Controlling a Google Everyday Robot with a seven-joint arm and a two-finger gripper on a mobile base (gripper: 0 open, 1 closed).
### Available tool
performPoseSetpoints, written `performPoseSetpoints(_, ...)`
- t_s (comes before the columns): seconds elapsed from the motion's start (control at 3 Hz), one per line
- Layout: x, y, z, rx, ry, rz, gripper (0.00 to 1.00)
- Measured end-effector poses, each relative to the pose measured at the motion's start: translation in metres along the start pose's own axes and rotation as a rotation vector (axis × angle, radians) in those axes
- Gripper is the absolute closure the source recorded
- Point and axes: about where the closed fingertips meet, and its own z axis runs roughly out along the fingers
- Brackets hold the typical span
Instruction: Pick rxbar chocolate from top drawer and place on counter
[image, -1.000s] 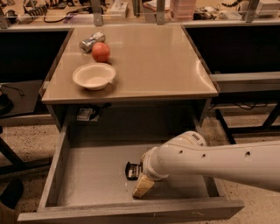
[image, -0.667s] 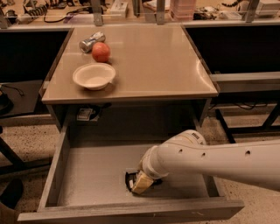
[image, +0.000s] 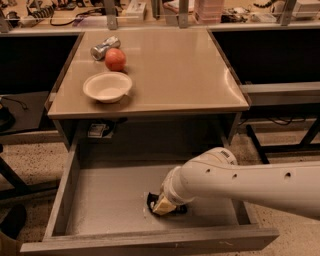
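Observation:
The top drawer (image: 110, 200) is pulled wide open below the counter (image: 170, 70). The rxbar chocolate (image: 151, 200) lies on the drawer floor near the front middle, and only its black edges show under my gripper. My gripper (image: 163, 205) reaches down into the drawer from the right on the white arm (image: 240, 182). Its tan tip rests right on the bar. Most of the bar is hidden by the gripper and wrist.
On the counter's left part stand a white bowl (image: 107, 86), a red apple (image: 115, 59) and a silver can (image: 105, 47) lying on its side. A small pale packet (image: 97, 131) sits at the drawer's back left. Dark table frames flank both sides.
My gripper has shifted slightly within the drawer and now sits more squarely over the black bar. The counter items have not moved.

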Motion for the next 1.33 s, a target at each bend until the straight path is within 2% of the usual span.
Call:
performPoseSetpoints(0.33, -0.010, -0.015, -0.029, 0.029, -0.024, -0.014, 1.00)
performPoseSetpoints(0.67, -0.038, -0.038, -0.100, 0.116, -0.109, -0.025, 1.00)
performPoseSetpoints(1.0, -0.053, -0.056, -0.163, 0.212, -0.179, -0.066, 1.00)
performPoseSetpoints(1.33, -0.049, -0.058, -0.168, 0.227, -0.176, -0.116, 1.00)
